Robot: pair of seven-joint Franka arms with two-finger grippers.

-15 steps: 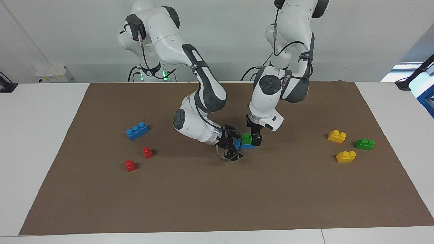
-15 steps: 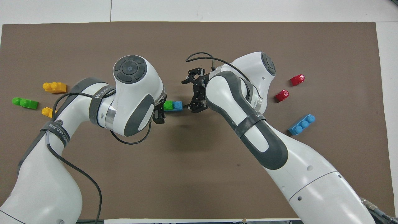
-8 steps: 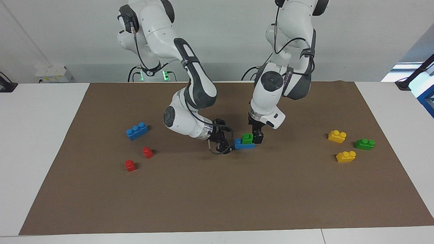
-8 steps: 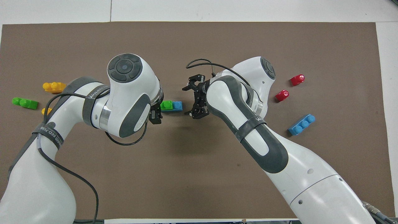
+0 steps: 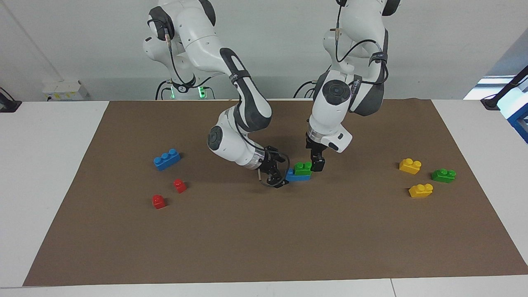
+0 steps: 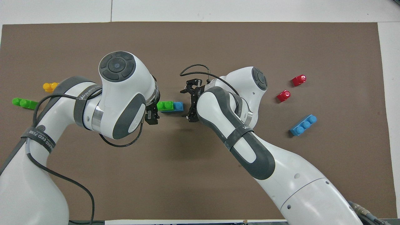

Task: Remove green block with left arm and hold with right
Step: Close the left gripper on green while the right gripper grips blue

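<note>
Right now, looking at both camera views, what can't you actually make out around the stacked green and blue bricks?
- Overhead view: the left arm's wrist hides one yellow brick and part of the left gripper.
- Either view: whether the green block is fully pressed onto the blue brick; the seam is too small.
- Facing view: contact between the right gripper and the blue brick.

Glossy plastic green block (seemingly); matt brown mat.
</note>
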